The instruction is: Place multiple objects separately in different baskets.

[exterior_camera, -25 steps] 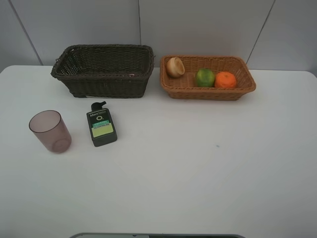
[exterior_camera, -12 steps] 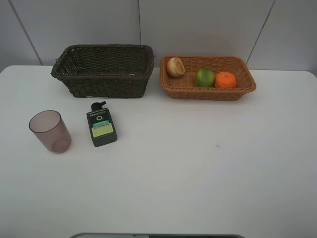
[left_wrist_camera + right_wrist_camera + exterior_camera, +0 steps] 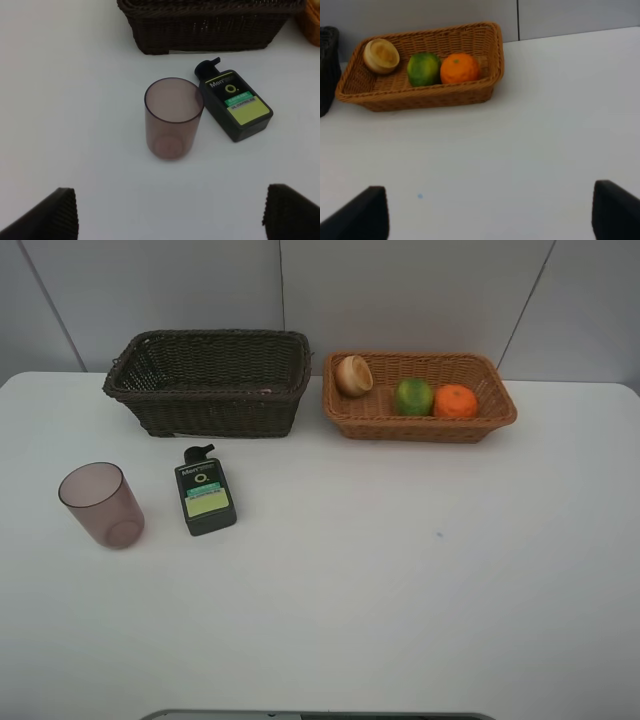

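- Two wicker baskets stand side by side at the far edge of the white tabletop (image 3: 400,570): the dark brown basket (image 3: 200,420) on the left and the light tan basket (image 3: 420,428) on the right, close together but not touching.
- Three items lie in a row inside the light tan basket. A pale tan round piece (image 3: 352,375) sits at its left end, the green fruit (image 3: 413,396) in the middle, and the orange (image 3: 455,401) touching the green fruit's right side.
- A speck of pink (image 3: 266,392) shows at the dark brown basket's inner right wall. It is possibly a bottle, but too small to tell.
- The mauve cup (image 3: 100,505) stands upright on the tabletop in front of the dark brown basket, mouth up.
- The dark-green bottle (image 3: 206,497) lies flat just right of the mauve cup, label up, with its black cap pointing toward the dark brown basket.
- The left fingers (image 3: 50,215) are spread wide with nothing between them, near the mauve cup but short of it.
- The right fingers (image 3: 357,215) are also spread wide over bare tabletop, well apart from the light tan basket.
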Available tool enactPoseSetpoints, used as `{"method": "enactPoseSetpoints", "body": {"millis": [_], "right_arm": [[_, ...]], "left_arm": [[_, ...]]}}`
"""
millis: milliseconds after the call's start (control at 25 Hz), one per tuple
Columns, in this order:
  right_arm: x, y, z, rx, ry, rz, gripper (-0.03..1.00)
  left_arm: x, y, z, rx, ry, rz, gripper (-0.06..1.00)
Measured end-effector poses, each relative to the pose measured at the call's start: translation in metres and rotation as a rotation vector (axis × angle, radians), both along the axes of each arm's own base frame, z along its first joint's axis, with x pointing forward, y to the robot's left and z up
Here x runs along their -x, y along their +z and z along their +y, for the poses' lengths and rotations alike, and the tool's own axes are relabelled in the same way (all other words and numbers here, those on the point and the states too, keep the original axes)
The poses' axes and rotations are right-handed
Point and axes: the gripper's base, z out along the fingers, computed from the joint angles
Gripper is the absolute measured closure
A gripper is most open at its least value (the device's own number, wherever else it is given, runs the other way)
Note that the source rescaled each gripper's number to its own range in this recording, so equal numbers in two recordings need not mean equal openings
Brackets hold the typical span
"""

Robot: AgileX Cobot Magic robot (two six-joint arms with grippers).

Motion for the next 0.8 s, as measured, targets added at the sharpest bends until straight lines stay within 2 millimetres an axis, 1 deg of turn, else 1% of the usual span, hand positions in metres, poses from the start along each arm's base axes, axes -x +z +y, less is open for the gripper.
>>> {"method": "enactPoseSetpoints", "body": {"millis": [800], "right_arm": [[0.0, 0.0, 0.0, 0.0, 0.0, 0.0, 0.12]], "left_arm": [[0.0, 0.0, 0.0, 0.0, 0.0, 0.0, -0.01]]}}
